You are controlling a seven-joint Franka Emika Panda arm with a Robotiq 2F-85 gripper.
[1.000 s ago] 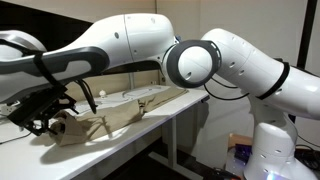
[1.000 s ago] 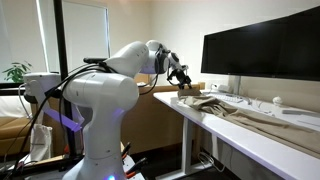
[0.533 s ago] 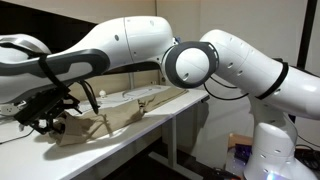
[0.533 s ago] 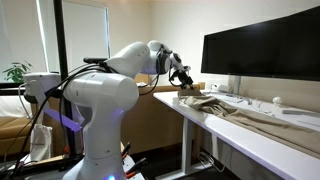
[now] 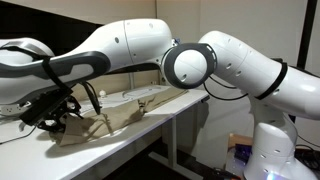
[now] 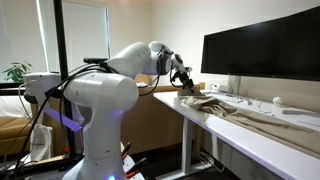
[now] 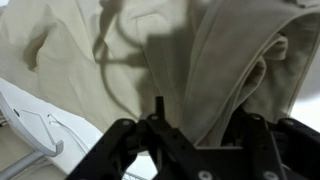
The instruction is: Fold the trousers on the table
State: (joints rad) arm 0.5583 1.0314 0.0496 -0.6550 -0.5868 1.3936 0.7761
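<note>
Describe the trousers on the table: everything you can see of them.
The trousers are beige, of soft woven-looking cloth, lying stretched lengthwise along the white table, creased and rumpled. In the wrist view one part bunches into a thick fold. The gripper sits at one end, where the cloth stands a little raised; whether it grips is unclear.

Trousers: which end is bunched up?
The end of the trousers by the tool; it rises in folds, while the far end lies flat on the table.
</note>
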